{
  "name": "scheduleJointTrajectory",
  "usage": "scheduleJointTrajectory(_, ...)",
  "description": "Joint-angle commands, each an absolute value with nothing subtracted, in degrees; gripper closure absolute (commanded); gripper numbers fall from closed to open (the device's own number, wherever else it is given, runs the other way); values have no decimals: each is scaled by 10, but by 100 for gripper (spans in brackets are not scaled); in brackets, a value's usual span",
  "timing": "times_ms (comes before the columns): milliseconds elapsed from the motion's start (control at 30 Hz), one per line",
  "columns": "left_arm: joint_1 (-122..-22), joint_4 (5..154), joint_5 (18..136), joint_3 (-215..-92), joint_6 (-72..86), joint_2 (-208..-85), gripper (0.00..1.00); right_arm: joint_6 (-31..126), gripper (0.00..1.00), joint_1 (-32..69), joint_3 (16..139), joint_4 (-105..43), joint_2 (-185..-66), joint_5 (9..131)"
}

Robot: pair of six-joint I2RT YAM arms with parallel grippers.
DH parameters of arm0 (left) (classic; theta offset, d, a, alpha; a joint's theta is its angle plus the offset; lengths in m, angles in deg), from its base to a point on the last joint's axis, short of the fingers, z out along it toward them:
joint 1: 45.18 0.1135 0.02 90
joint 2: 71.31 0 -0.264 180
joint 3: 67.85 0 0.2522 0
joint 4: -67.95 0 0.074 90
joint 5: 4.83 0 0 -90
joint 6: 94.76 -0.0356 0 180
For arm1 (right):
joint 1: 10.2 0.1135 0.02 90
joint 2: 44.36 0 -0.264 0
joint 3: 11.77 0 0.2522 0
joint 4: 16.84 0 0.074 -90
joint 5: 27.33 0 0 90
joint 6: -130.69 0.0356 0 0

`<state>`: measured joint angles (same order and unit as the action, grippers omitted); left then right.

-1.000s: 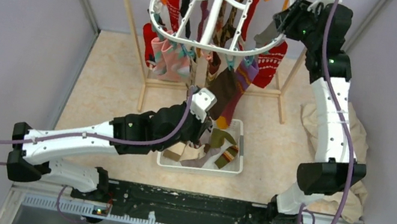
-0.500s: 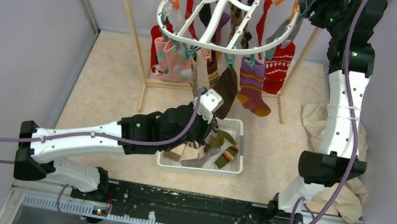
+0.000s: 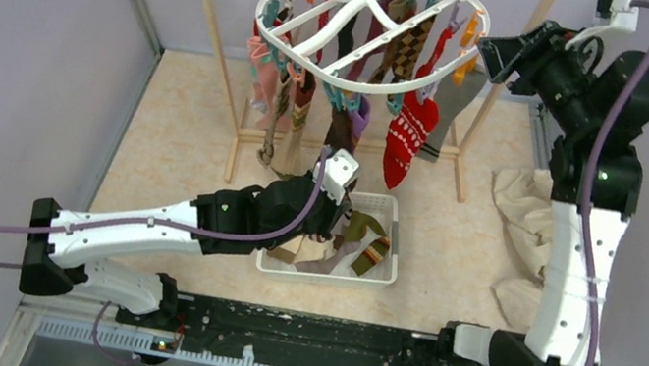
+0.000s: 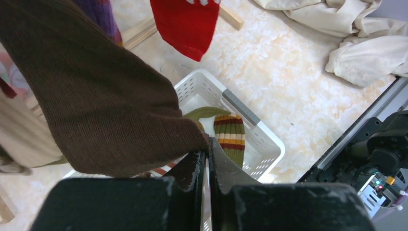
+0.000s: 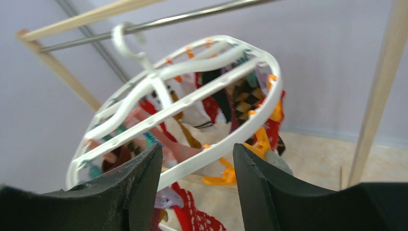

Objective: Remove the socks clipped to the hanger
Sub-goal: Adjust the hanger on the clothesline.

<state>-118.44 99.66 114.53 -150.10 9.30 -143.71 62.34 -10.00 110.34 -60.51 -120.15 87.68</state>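
Observation:
The white oval hanger [image 3: 372, 22] hangs from a metal rod and is tilted, with several socks clipped under it, among them a red patterned sock [image 3: 406, 137]. My left gripper [image 3: 334, 207] is shut on the toe of a brown sock [image 4: 96, 96], just above the basket; in the left wrist view the gripper [image 4: 208, 147] pinches the sock's edge. The sock runs up toward the hanger. My right gripper [image 3: 488, 51] is open and empty, just right of the hanger's rim. In the right wrist view the gripper [image 5: 197, 149] faces the rim [image 5: 216, 159], an orange clip [image 5: 262, 139] and a grey sock [image 5: 280, 162].
A white slotted basket [image 3: 385, 273] below the hanger holds several socks, one striped olive [image 4: 232, 139]. Wooden rack poles [image 3: 216, 36] stand either side of the hanger. A beige cloth [image 3: 521, 206] lies at the right wall.
The hanger has swung and turned, and its socks have shifted left. My right arm has drawn back to the right and its gripper now stands open off the rim. My left gripper keeps the brown sock.

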Motion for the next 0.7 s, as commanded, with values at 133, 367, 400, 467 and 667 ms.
scheduleJointTrajectory(133,-1187,981,1159,-1478,106,-1424,93,704,43,-100,1063,-569,-1115,1059)
scheduleJointTrajectory(367,-1189,996,1169,-1460,132,-1400,94,735,43,-40,1039,-534,-1108,1107)
scheduleJointTrajectory(400,-1191,997,1172,-1454,137,-1387,94,734,43,-36,1038,-535,-1109,1114)
scheduleJointTrajectory(467,-1195,1003,1181,-1440,150,-1355,94,731,44,-29,1025,-537,-1107,1135)
scheduleJointTrajectory(667,-1196,1080,1203,-1408,201,-1264,94,676,46,71,955,-565,-1110,1120)
